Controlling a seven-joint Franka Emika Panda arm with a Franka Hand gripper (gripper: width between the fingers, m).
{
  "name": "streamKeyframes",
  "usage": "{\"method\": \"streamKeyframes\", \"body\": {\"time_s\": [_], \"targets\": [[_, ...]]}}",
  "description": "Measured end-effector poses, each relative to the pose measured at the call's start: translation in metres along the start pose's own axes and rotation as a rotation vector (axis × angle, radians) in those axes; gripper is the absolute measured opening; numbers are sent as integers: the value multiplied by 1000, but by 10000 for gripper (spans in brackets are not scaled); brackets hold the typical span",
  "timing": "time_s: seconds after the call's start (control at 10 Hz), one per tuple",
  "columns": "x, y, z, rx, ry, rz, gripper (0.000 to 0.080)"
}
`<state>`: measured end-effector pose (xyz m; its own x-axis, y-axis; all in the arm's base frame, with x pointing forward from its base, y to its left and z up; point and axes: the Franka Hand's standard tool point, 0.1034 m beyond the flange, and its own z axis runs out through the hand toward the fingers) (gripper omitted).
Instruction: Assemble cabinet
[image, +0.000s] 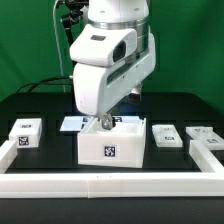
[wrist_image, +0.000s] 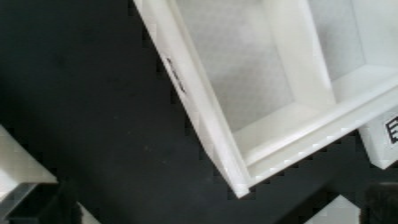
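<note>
The black worktop (image: 40, 105) is fenced by a white border rail (image: 100, 186) along the edge nearest the exterior camera. The arm (image: 105, 60) stands over its middle.

The cabinet is still in loose parts. Its biggest piece, the open tray (image: 112, 150), sits mid-worktop just inside that near rail, with a tag on its front wall. The wrist view shows its thin rim (wrist_image: 196, 110) and a shallow, bare inside. A small box (image: 25, 133) lies towards the near corner on the exterior view's left. Two flat panel pieces (image: 165, 137) (image: 203, 134) lie towards the opposite near corner, close to each other. The marker board (image: 72, 124) lies flat behind the tray, partly hidden by the arm.

The pincer (image: 103, 122) is low at the tray's far rim. It is fully open, not clenched on the wall.

The tray looks like light, rigid, smooth plastic. It will probably slide easily on the worktop and may slip between bare fingers. The thin upright wall seems the sensible hold, pinched across its thickness near mid-length, since a grip near a corner may let the tray swing or tip.
</note>
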<state>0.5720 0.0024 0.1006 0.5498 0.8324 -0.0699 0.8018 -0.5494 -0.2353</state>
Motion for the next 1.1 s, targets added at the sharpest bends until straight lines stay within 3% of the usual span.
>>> {"method": "streamKeyframes", "body": {"time_s": [0.1,0.5,0.6,0.7,0.9,1.0,1.1], "targets": [[0,-2,0,25,4,-3,798],[-1,-2,1,25,3,-2,798],[-2,1,2,-4,21,-47,798],[-10,-2,6,-49,45,-90,798],[-25,-19,14,-110,78,-165,798],[-30,-23,19,-161,92,-229,798],[-35,-29,26,-183,94,-258,798]]}}
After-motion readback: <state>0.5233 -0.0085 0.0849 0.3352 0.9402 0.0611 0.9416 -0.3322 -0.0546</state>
